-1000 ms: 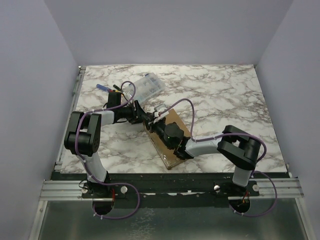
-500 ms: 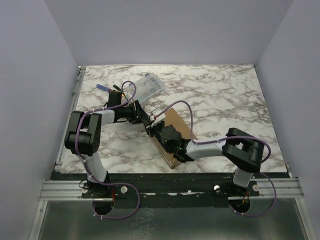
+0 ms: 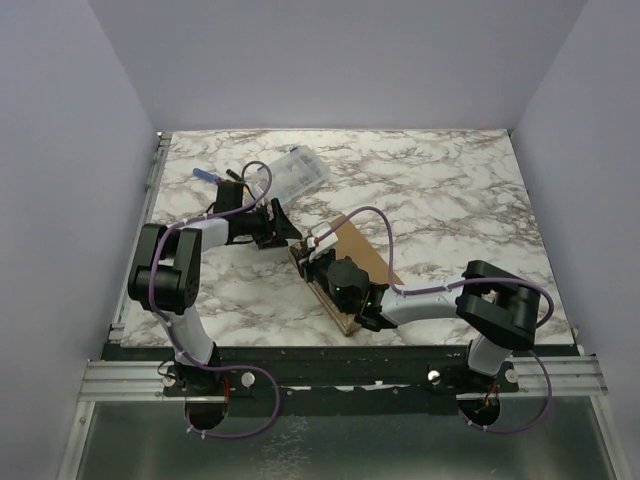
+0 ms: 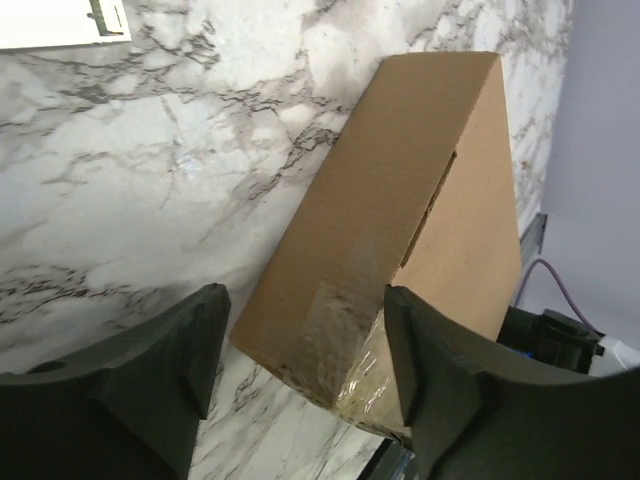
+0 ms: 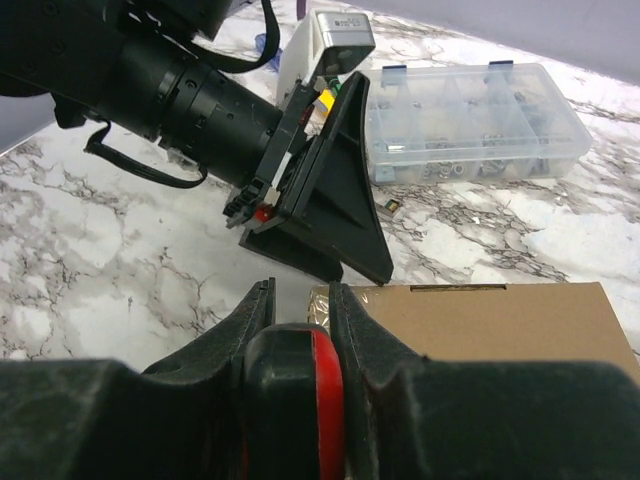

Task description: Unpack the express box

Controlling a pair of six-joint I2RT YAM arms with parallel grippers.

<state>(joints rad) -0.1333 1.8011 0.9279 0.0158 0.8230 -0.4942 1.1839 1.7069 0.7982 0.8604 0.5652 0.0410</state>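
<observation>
Box: the brown cardboard box (image 3: 362,258) lies on the marble table (image 3: 450,190). It is towards the near edge, a little left of the middle, and set at a slant to the table's edges.
Box corner: the corner that points to the left arm carries a patch of clear tape (image 4: 345,350).
Left gripper, place: the left gripper (image 3: 287,228) sits low over the table just beside that taped corner and points at it.
Left gripper, state: its jaws stand wide apart and clamp nothing.
Left wrist view: the taped corner shows in the gap between the two black fingers (image 4: 190,350), beyond their tips. Whether either finger touches the cardboard cannot be told.
Right gripper, place: the right gripper (image 5: 302,298) reaches in from the right, over the left end of the box. Its tips are at the same taped corner, facing the left gripper.
Right gripper, state: its fingers are nearly together with only a thin gap. Whether they pinch the edge of the box or merely sit by it cannot be told.
Grippers together: they are near each other but apart, with the box corner between them.
Other things: a clear plastic case (image 3: 292,172) lies beyond the left gripper, well apart from the box. A small blue thing (image 3: 204,174) lies to the left of the case.
</observation>
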